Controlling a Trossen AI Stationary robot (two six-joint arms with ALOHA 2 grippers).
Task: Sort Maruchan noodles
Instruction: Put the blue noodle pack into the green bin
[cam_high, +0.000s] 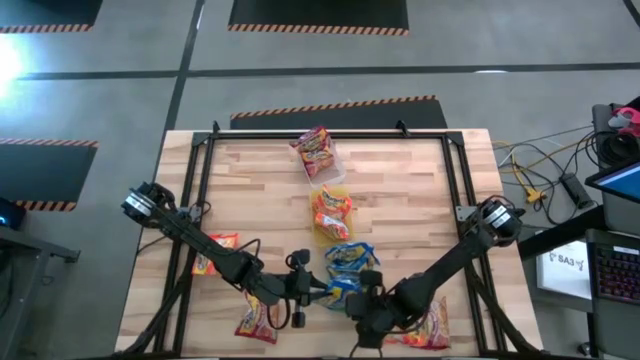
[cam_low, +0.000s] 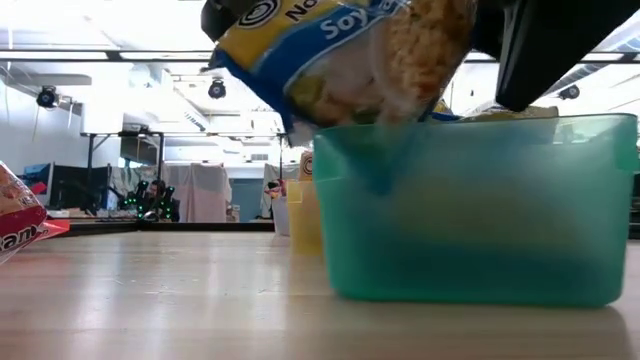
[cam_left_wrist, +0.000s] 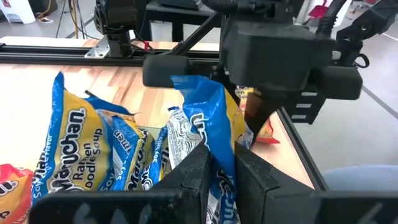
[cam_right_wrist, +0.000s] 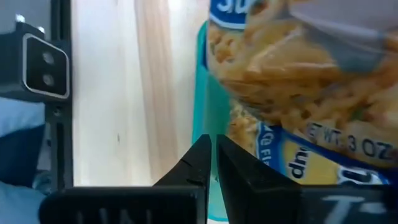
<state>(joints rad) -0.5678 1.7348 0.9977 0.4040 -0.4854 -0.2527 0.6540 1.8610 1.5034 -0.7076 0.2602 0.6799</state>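
A blue and yellow Maruchan packet (cam_low: 330, 50) hangs tilted over the teal tray (cam_low: 480, 230) near the table's front edge, with my left gripper (cam_left_wrist: 221, 152) shut on it. More blue packets (cam_left_wrist: 74, 149) lie in that tray. My right gripper (cam_right_wrist: 213, 142) is shut with nothing between its fingertips, just above the tray's rim (cam_right_wrist: 202, 74) beside the held packet. Farther back, orange packets fill a yellow tray (cam_high: 330, 212) and red ones a clear tray (cam_high: 316, 152). My left gripper pinches a crinkled blue edge (cam_left_wrist: 214, 134) of the packet between its two fingers, coming nearly level from the table's left. The packet stands tilted; its lower end (cam_low: 385, 140) dips behind the teal tray's wall. My right gripper: I cannot tell whether it touches the packet.
Loose packets lie on the wood: one at the left (cam_high: 215, 250), a red one at the near left (cam_high: 255, 318) and a red one at the near right (cam_high: 432, 325). A black frame (cam_high: 330, 135) borders the table. Both arms crowd the near middle.
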